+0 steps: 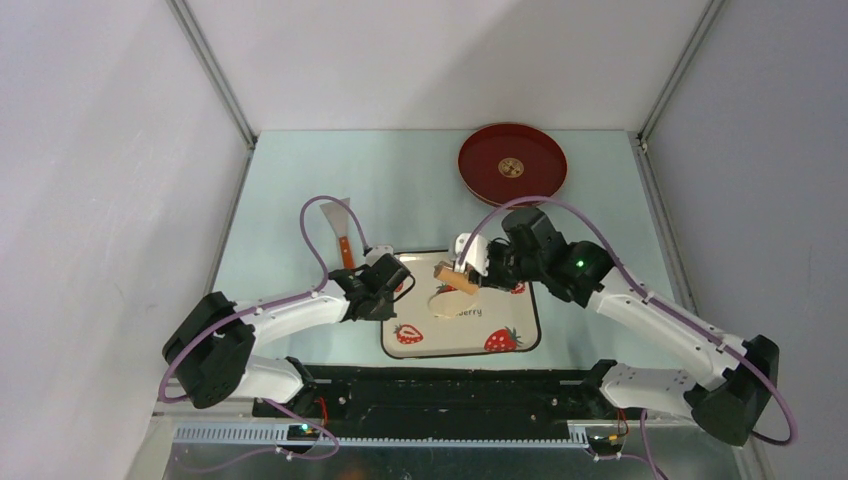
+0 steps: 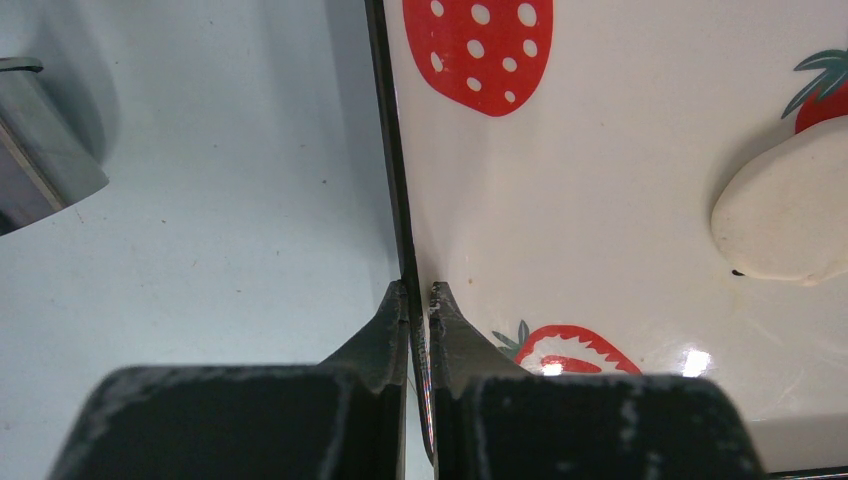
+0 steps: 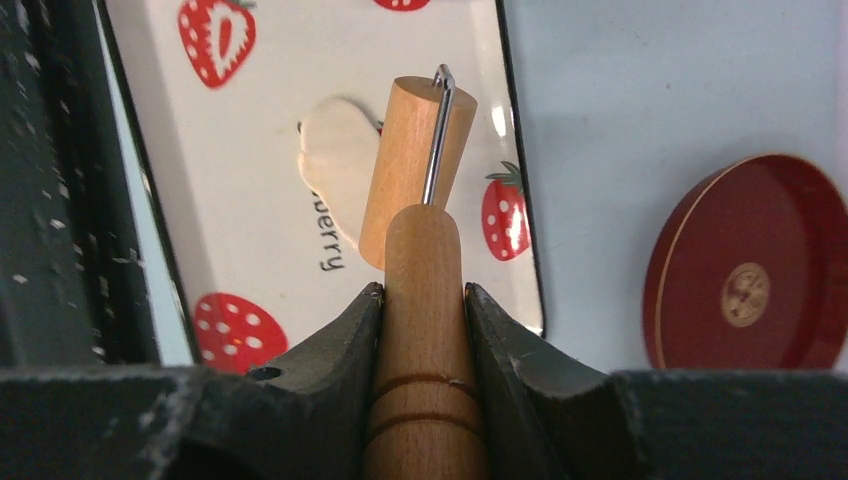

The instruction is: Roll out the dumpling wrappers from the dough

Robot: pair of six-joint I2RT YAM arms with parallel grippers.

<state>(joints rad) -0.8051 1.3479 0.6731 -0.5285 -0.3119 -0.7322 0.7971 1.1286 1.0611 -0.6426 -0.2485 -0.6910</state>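
Right wrist view looks straight down the wooden roller (image 3: pixel 410 170). The right gripper (image 3: pixel 425 290) is clenched on the roller's handle just ahead of the two turned grooves, and the drum hangs on its wire yoke over the far edge of the dough (image 3: pixel 338 160). From where I stand I can't say whether the drum is pressing on the dough or floating just above it. The dough lies near the middle of the strawberry-patterned plate (image 3: pixel 250 150), a pale, smooth, low oval, thick enough at its rim to cast a shadow, so to my eye it needs much more flattening. It looks light and soft, the kind of stuff that dents under any pinch and probably clings a little. I wouldn't grab it with fingers at all; work it from above through the drum, rolling from its centre outward. The plate's glaze is glossy and I'd expect it to skate under a sideways push. That would explain the left gripper (image 2: pixel 420 292), which is nipped tight on the plate's thin dark rim, well apart from the dough (image 2: pixel 785 215), bracing it. From the overhead camera the red tray (image 1: pixel 512 165) sits at the far side of the table and a scraper (image 1: pixel 340 225) lies left of the plate (image 1: pixel 450 335), neither in play.
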